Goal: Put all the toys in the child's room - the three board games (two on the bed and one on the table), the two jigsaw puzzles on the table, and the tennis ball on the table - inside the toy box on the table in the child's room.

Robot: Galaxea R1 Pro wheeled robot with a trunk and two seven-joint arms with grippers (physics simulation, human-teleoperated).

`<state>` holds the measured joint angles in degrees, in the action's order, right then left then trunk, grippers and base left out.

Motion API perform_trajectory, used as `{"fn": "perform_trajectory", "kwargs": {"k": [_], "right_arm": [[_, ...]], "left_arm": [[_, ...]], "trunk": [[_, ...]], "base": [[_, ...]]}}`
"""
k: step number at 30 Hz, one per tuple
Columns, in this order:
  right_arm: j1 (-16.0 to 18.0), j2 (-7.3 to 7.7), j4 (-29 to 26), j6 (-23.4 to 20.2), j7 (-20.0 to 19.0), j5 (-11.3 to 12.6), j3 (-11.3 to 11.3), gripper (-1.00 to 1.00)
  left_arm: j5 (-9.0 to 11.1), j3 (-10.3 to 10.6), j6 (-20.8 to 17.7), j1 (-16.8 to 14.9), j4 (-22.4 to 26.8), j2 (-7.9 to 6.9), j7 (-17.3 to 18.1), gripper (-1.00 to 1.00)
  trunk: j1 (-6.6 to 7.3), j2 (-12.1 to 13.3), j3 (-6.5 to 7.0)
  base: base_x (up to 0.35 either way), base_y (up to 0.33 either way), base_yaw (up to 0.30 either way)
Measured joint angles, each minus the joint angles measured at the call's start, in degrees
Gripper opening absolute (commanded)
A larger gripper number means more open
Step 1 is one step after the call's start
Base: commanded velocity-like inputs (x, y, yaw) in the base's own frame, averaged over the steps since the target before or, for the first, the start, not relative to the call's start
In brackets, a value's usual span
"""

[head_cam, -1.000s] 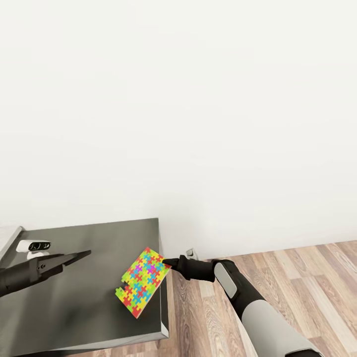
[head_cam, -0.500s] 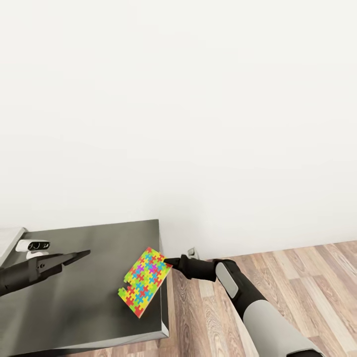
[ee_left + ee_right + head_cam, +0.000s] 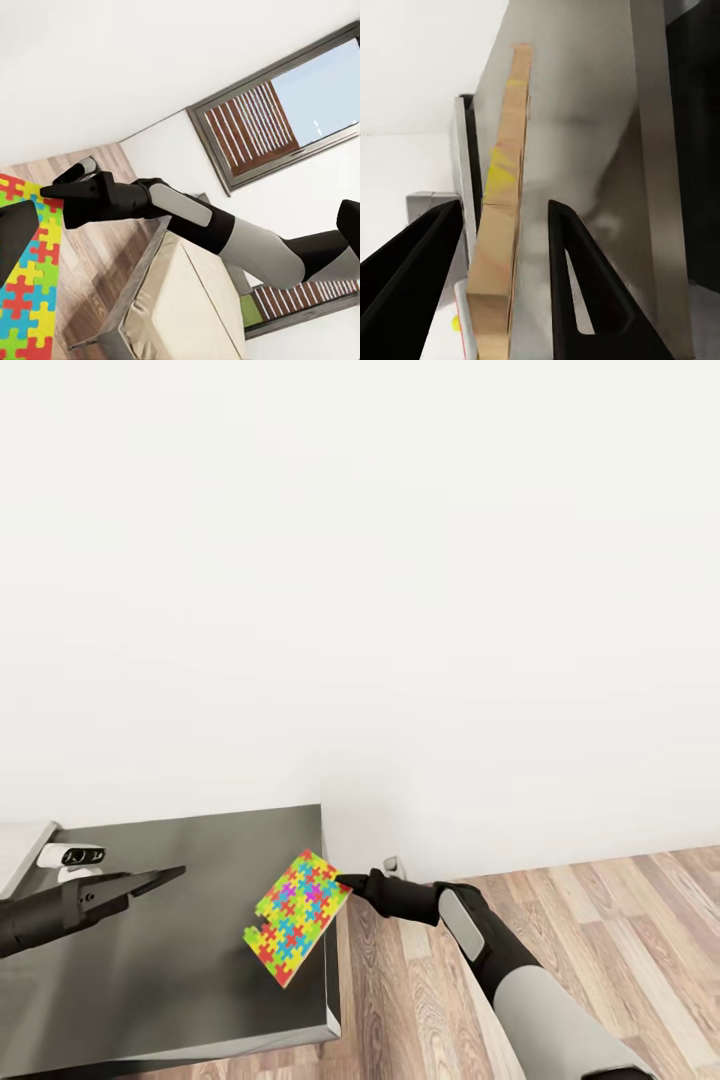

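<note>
A multicoloured jigsaw puzzle (image 3: 297,916) hangs tilted just above the right end of the dark table (image 3: 180,980). My right gripper (image 3: 345,880) is shut on the puzzle's upper right corner, reaching in from beyond the table's right edge. In the right wrist view the puzzle's tan edge (image 3: 499,247) runs between the two black fingers (image 3: 577,285). My left gripper (image 3: 168,876) hovers over the table to the puzzle's left, apart from it. Its fingers (image 3: 16,236) stand wide apart with nothing between them. In the left wrist view the puzzle (image 3: 26,300) is at the tip of my right gripper.
The table backs onto a white wall (image 3: 400,610). Wooden floor (image 3: 600,920) lies to the right of the table. A pale grey object (image 3: 18,845) shows at the table's far left. A bed (image 3: 180,300) and a window (image 3: 285,112) appear in the left wrist view.
My right gripper has lifted the puzzle slightly up and to the right. The left arm has hardly moved.
</note>
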<state>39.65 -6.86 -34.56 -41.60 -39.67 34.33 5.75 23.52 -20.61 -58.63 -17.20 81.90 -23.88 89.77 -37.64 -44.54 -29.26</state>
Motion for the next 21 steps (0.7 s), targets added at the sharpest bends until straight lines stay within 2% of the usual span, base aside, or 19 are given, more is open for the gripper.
{"fn": "perform_trajectory", "kwargs": {"k": [4, 7, 10, 15, 21], "right_arm": [[-0.24, 0.08, -0.19, -0.03, -2.58, 0.09, 0.0, -1.0], [-0.49, 0.14, -2.01, -0.02, -6.57, 0.18, 0.05, -1.0], [-0.66, 0.64, -3.08, 0.17, -8.72, 0.04, 0.02, -1.0], [-0.73, 1.9, -3.58, 2.12, -9.79, 0.09, -0.01, -1.0], [-0.74, 2.21, -3.43, 3.74, -9.78, 0.0, 0.0, -1.0]], "left_arm": [[-0.04, 0.03, 0.0, 0.0, 0.0, -0.07, 0.0, 1.0], [-0.05, 0.04, 0.0, -0.03, 0.0, -0.09, 0.0, 1.0], [-0.05, 0.04, 0.0, -0.07, 0.0, -0.11, 0.0, 1.0], [-0.08, 0.05, 0.0, -0.09, 0.0, -0.17, 0.0, 1.0], [-0.3, 0.03, 0.0, -0.29, -0.08, -0.14, 0.0, 1.0]], "trunk": [[0.88, 1.61, 0.72], [1.54, 2.81, 1.26], [2.2, 4.02, 1.8], [3.3, 6.02, 2.76], [4.62, 8.44, 4.03]], "base": [[0.0, 0.0, 0.0], [0.0, 0.0, 0.0], [0.0, 0.0, 0.0], [0.0, 0.0, -0.041], [0.0, 0.0, -0.036]]}}
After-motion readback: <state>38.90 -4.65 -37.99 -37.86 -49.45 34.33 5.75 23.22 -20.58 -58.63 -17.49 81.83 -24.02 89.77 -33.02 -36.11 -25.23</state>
